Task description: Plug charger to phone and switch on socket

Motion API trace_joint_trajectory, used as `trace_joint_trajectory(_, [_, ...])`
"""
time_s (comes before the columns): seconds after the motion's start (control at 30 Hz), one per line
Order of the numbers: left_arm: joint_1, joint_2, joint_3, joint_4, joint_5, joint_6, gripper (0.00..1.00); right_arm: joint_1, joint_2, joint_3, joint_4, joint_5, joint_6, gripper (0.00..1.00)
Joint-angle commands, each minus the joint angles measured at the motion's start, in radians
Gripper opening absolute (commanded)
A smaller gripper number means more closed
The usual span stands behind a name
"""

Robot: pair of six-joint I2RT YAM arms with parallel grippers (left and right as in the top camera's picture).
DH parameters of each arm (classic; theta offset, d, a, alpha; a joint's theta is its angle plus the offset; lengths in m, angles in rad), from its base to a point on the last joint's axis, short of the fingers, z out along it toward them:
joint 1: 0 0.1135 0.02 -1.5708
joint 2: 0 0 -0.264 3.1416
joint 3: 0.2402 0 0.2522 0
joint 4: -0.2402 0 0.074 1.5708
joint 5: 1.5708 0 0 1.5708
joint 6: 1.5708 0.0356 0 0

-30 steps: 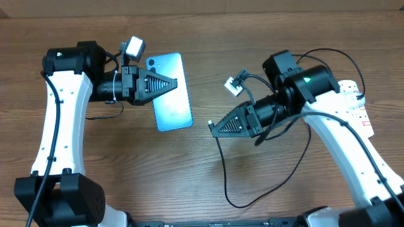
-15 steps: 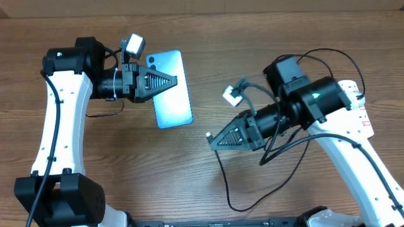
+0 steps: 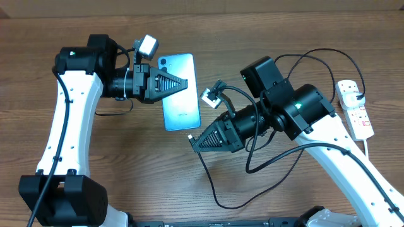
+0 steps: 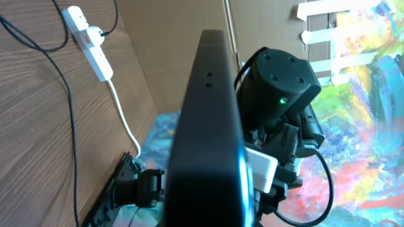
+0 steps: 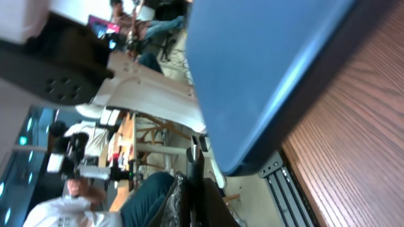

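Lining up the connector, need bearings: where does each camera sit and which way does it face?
Overhead: above the table, looking down on left arm, right arm, phone, socket.
Left wrist: on the left gripper, facing the right arm along the phone's edge; own fingers hidden.
Right wrist: on the right gripper, facing the phone; own fingertips pinch the charger tip.
All share the phone.

Above table: phone left of centre, left gripper holding it from its left side. Right gripper just near of the phone's near end. Charger runs from that gripper, looping toward near edge. Socket at far right, well apart, charger plug seated in it.
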Motion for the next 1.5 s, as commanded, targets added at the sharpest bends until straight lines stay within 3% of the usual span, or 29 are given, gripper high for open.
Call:
trace_joint_trajectory(0.0, [0.006,-0.008,0.014,0.008,0.052,-0.019,0.04,0.013,-0.009,-0.004,0.028,0.082,0.102,0.04])
trace_joint_trajectory(0.33, [0.005,-0.008,0.014,0.039,0.053,-0.019,0.04,0.052,-0.009,-0.004,0.162,0.093,0.242,0.04])
trace_joint_trajectory(0.57, [0.006,-0.008,0.014,0.039,0.053,-0.034,0.04,0.052,-0.009,-0.004,0.167,0.142,0.283,0.04])
trace_joint_trajectory(0.77, [0.007,-0.008,0.014,0.091,0.053,-0.132,0.04,0.052,-0.009,-0.004,0.193,0.160,0.304,0.04])
trace_joint_trajectory(1.47, [0.007,-0.008,0.014,0.158,0.052,-0.162,0.05,0.051,-0.009,-0.004,0.203,0.089,0.299,0.04])
